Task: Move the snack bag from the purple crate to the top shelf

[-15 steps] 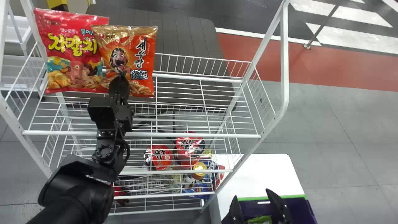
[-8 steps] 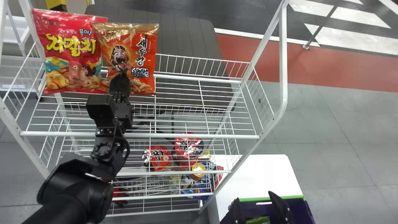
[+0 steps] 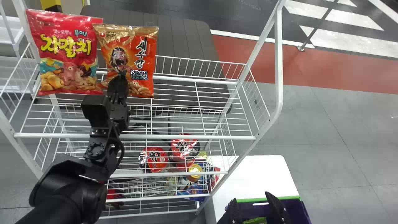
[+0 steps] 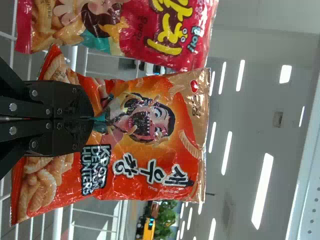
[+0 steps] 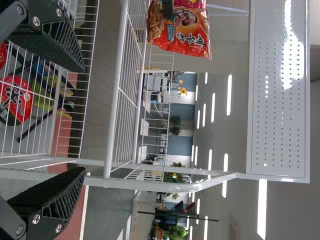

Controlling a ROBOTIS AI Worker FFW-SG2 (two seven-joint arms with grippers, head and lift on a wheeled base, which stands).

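**Orange bag at top shelf, L fingers clamped on it**

Your tall orange-and-gold foil snack bag [image 3: 141, 56] is upper left of the head view, upright at the white wire top shelf [image 3: 192, 137], out of the crate. Your L gripper [image 3: 122, 73] has its fingers together on a pinch of film, low-mid on the front panel. That grip prob. keeps the bag upright & print-out, arm coming from the front, w/ the top edge free to lean back once let go.

It's just beside the glossy red foil snack bag [image 3: 67, 59], edges overlapping in view; prob. meant as a neat row, rest of shelf left for more stock. Can't tell if the bottom seam bears on the wires, so check b4 release: early = slump fwd, thin film may also cling.

R gripper [image 3: 251, 197], bottom right, hangs over the purple plastic crate w/ green rim [image 3: 294, 207] by the white surface [image 3: 261, 171], fingers apart, nothing between. Green packet [image 3: 255, 221] in crate.

Next: seat bag, open L, back straight out.
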